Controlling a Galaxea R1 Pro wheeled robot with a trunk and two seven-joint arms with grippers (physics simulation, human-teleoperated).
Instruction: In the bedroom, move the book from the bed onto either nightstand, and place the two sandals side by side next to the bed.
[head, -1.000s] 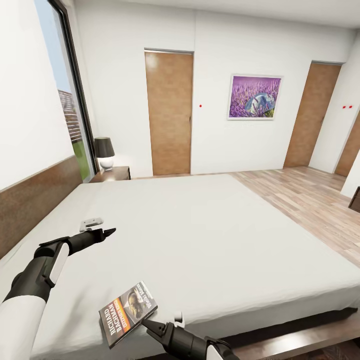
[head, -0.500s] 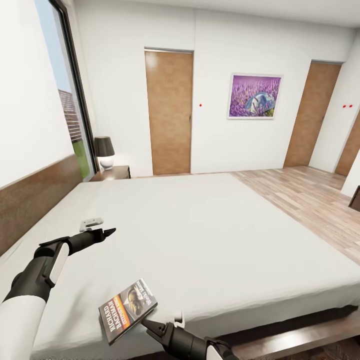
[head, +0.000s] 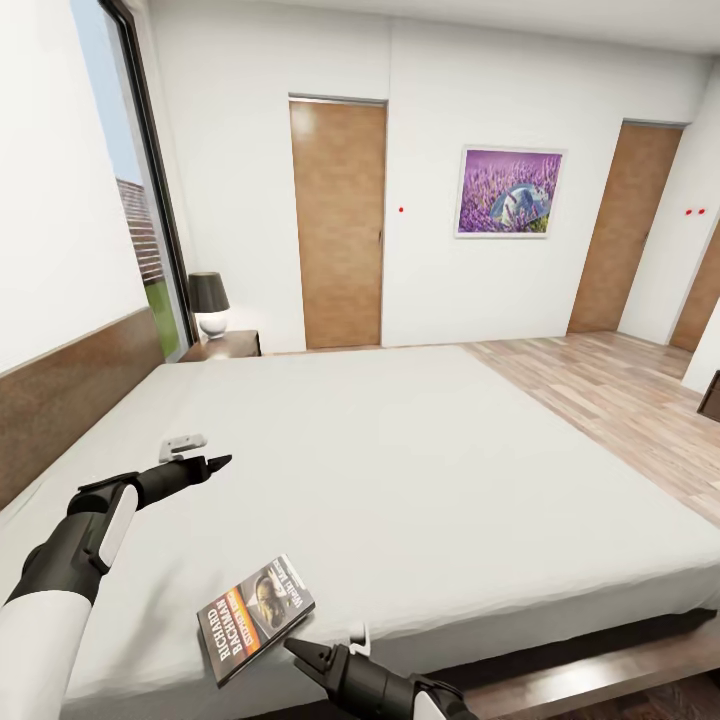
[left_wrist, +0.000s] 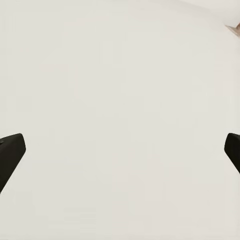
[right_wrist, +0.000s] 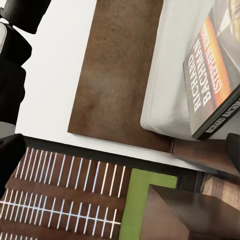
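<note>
So the book (head: 255, 617) is lying flat on the bed (head: 430, 470), right at the near edge of the mattress with a corner poking past it, and the right gripper (head: 305, 655) sits just beside that corner with its fingers spread apart and nothing between them. The left gripper (head: 205, 465) hangs over the mattress near the headboard (head: 70, 395), next to a small white thing I can't identify, fingers wide apart in the left wrist view. Rest of the mattress is bare, and there's a nightstand (head: 225, 347) with a lamp (head: 210, 303) at the far corner, plus open wood floor (head: 610, 400) along the right side.
</note>
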